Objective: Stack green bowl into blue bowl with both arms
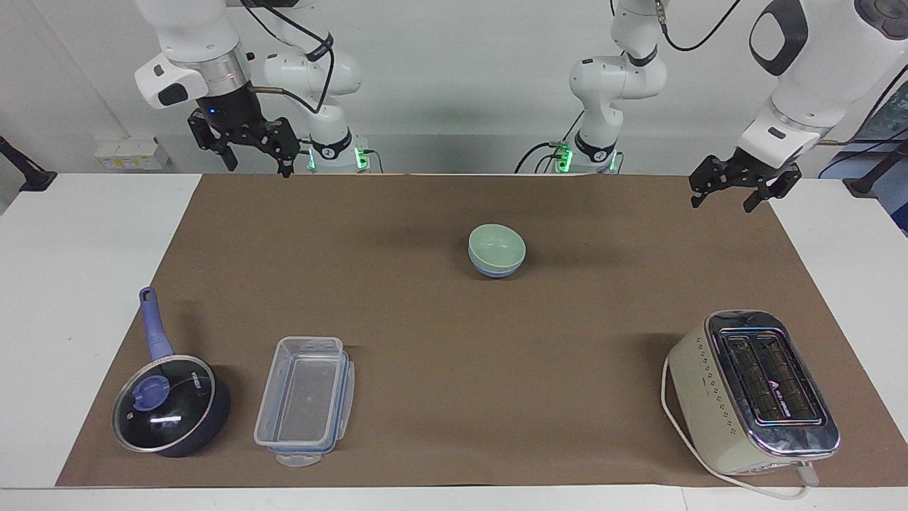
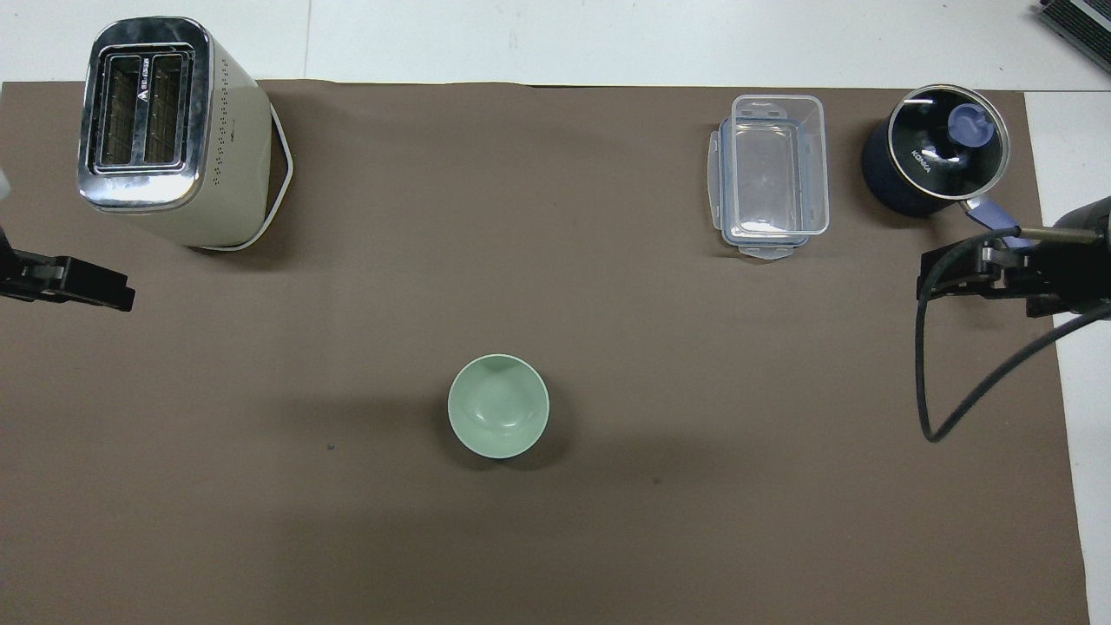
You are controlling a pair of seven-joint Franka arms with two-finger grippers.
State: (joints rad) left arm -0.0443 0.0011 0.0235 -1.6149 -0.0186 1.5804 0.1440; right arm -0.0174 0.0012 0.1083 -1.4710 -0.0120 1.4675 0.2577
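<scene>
The green bowl (image 1: 498,245) sits nested inside the blue bowl (image 1: 496,270) at the middle of the brown mat. In the overhead view only the green bowl (image 2: 498,405) shows; the blue bowl is hidden under it. My right gripper (image 1: 259,169) is open and empty, up in the air over the mat's edge by the right arm's base. My left gripper (image 1: 721,205) is open and empty, over the mat's side edge at the left arm's end. Both are well apart from the bowls. They also show in the overhead view, the right gripper (image 2: 976,278) and the left gripper (image 2: 78,288).
A cream toaster (image 1: 752,394) stands farther from the robots at the left arm's end. A clear plastic container (image 1: 305,401) and a dark blue lidded saucepan (image 1: 170,404) stand farther out at the right arm's end. The brown mat (image 1: 425,341) covers most of the table.
</scene>
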